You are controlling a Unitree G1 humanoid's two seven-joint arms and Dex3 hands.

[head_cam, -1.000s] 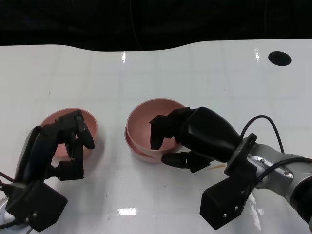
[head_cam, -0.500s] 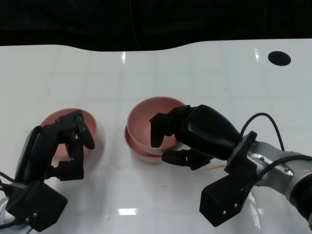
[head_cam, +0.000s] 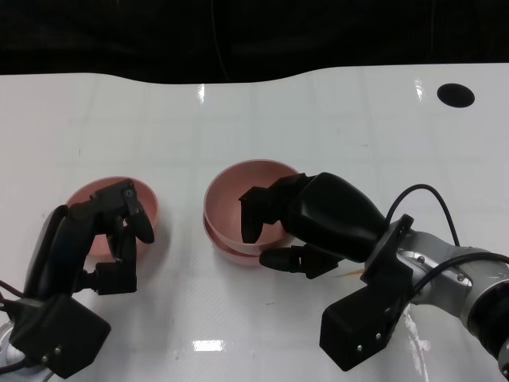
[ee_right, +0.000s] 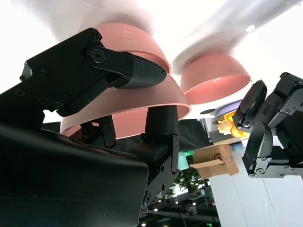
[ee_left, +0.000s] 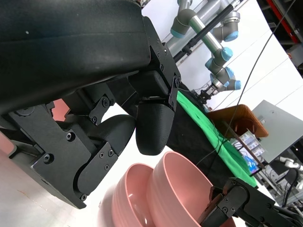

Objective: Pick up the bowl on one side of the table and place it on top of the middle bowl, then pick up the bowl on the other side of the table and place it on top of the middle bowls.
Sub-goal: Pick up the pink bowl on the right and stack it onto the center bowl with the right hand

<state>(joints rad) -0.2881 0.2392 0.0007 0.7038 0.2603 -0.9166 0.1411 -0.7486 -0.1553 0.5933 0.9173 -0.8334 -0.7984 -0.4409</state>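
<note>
Right hand [head_cam: 290, 219]: holds the upper bowl [head_cam: 238, 199] by its near rim, fingers [head_cam: 256, 213] hooked inside, thumb under the outer wall; this pinch steadies the bowl while it seats.
Upper bowl: nested in the middle bowl [head_cam: 227, 248], tilted slightly, at the table [head_cam: 318, 127] centre.
Stage: first stacking appears nearly complete; release not yet made.
Left hand [head_cam: 111, 231]: fingers closed on nothing, in the air above the left bowl [head_cam: 87, 195], apparently staged for the second pick.
Left bowl: on the table, well apart from the stack.
Risk: withdrawing hooked fingers could drag the upper bowl askew.
</note>
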